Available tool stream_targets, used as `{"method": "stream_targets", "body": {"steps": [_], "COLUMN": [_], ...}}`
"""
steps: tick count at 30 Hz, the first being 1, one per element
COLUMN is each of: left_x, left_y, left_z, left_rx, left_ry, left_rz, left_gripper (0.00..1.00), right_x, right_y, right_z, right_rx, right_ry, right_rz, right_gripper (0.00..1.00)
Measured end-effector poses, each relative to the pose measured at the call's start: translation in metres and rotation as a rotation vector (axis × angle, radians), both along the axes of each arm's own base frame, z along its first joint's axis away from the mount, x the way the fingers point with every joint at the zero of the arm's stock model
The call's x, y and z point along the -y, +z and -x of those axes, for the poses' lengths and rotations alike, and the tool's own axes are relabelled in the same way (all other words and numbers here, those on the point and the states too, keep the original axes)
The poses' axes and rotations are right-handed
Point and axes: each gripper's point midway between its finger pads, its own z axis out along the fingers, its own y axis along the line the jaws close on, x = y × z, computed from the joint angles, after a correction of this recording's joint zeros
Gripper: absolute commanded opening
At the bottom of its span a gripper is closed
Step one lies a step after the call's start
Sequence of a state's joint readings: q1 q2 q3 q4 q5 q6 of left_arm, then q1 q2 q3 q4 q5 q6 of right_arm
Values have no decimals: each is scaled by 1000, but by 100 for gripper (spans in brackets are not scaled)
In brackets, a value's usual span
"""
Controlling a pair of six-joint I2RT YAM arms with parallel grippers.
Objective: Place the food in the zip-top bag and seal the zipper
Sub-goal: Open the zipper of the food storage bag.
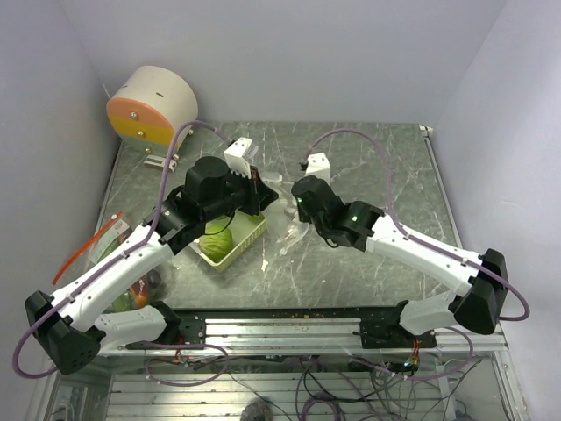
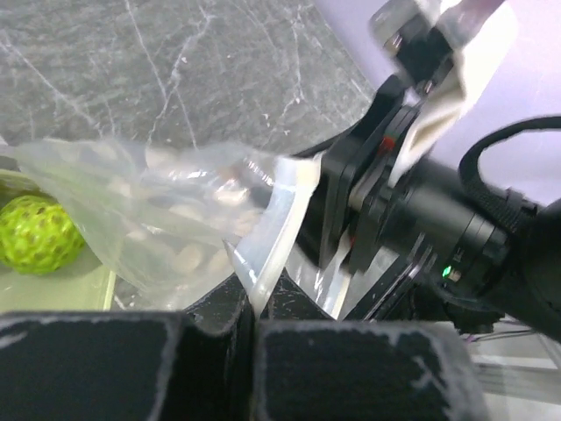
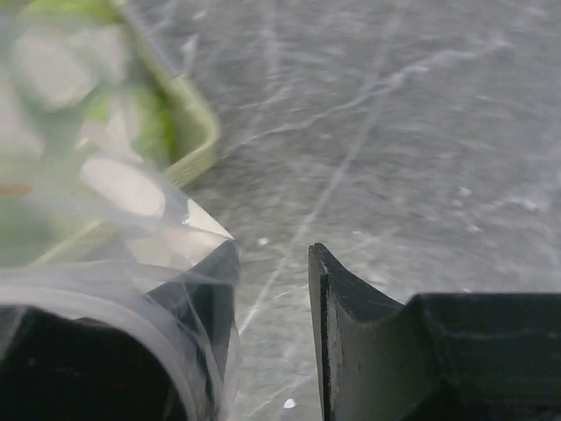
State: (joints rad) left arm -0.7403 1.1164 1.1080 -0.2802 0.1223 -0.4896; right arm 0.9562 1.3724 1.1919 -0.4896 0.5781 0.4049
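Observation:
The clear zip-top bag [image 1: 282,224] hangs between my two grippers above the table's middle. My left gripper [image 2: 250,303] is shut on the bag's white zipper strip [image 2: 280,219]; it also shows in the top view [image 1: 261,203]. My right gripper [image 3: 273,263] is open, and bag film drapes over its left finger [image 3: 206,298]; it sits right of the bag in the top view [image 1: 296,203]. A bumpy light-green ball [image 2: 35,232] lies in the pale-green basket [image 1: 250,235], behind the bag. Green leaves [image 1: 112,224] and a red-orange piece [image 1: 140,298] lie at the left, partly hidden by my left arm.
A round white and orange drum [image 1: 153,105] stands at the back left corner. Walls close in the table on the left, back and right. The basket sits just left of the hanging bag, under my left wrist.

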Motion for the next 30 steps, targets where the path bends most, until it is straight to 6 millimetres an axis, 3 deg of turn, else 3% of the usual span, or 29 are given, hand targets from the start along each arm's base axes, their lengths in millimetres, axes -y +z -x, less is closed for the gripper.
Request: {"method": "stream_targets", "body": {"steps": [5, 9, 12, 15, 19, 21, 23, 27, 30], "left_x": [-15, -24, -32, -39, -42, -42, -41, -41, -50], "left_y": [-6, -14, -13, -12, -14, -21, -27, -35, -43], "left_z": [8, 13, 16, 18, 18, 18, 18, 17, 17], "left_rx": [1, -10, -4, 5, 3, -7, -19, -38, -52], "left_ry": [9, 15, 27, 44, 53, 53, 52, 52, 75], "left_rz": [-72, -116, -134, -146, -152, -159, -170, -194, -236], "left_gripper": [7, 7, 7, 7, 7, 7, 7, 7, 7], "right_x": [52, 66, 54, 29, -6, -19, -27, -18, 14], "right_y": [22, 37, 39, 45, 84, 98, 99, 80, 63], "right_z": [-9, -6, -1, 12, 21, 21, 17, 2, -8], "right_rx": [90, 139, 127, 104, 142, 158, 162, 157, 167], "right_ry": [-302, -385, -280, -81, 102, 156, 169, 78, -84], "right_rz": [60, 36, -29, -161, -326, -359, -354, -258, -138], "right_gripper": [36, 36, 36, 30, 0, 0, 0, 0, 0]}}
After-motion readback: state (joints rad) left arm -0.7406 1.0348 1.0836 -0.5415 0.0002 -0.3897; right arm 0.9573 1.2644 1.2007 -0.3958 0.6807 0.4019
